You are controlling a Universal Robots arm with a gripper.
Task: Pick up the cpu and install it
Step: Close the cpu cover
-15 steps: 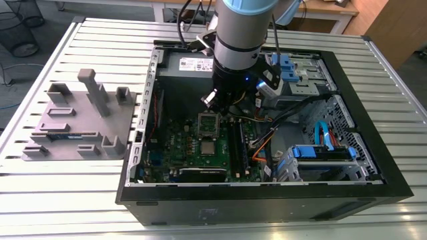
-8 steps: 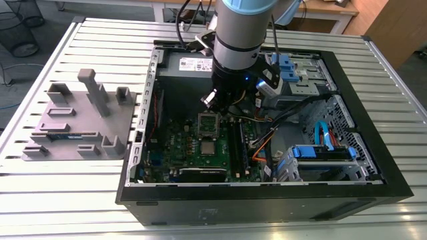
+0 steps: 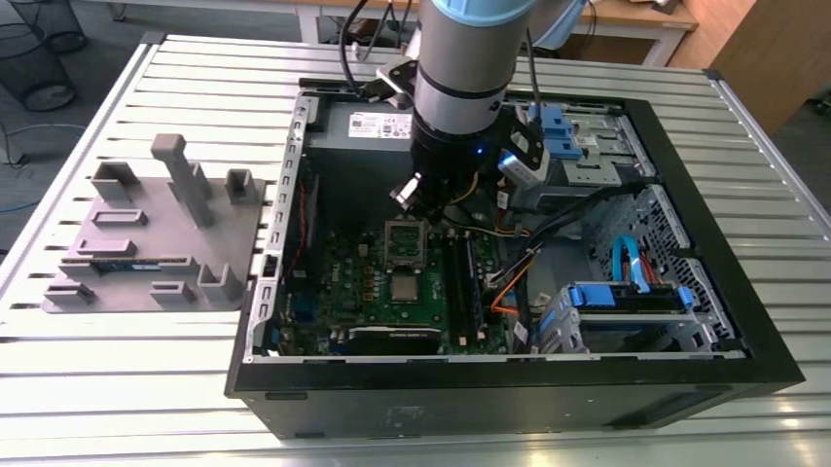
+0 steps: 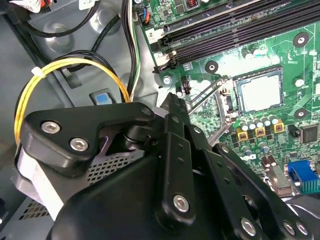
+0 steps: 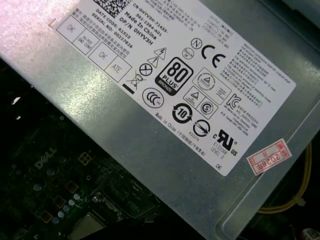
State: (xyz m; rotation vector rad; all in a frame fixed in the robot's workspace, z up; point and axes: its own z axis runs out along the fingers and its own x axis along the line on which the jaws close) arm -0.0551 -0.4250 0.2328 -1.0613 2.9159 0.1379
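The cpu [image 3: 407,288] is a small silver square lying flat in its socket on the green motherboard [image 3: 348,282] inside the open computer case. In the second wrist view the cpu [image 4: 258,93] shows pale and shiny, with the socket's metal frame [image 4: 207,97] swung up beside it. That frame [image 3: 405,242] stands just behind the cpu in the exterior view. My gripper [image 3: 419,195] hangs over the back of the board, above the frame and apart from the cpu. Its black linkage [image 4: 175,165] crosses the second wrist view.
A grey fixture plate [image 3: 143,243] with a green memory stick [image 3: 126,264] lies on the exterior view's left. The power supply [image 5: 165,100] sits at the case's back. Blue drive cages [image 3: 626,297], yellow cables [image 4: 75,64] and black memory slots [image 4: 235,30] crowd the case interior.
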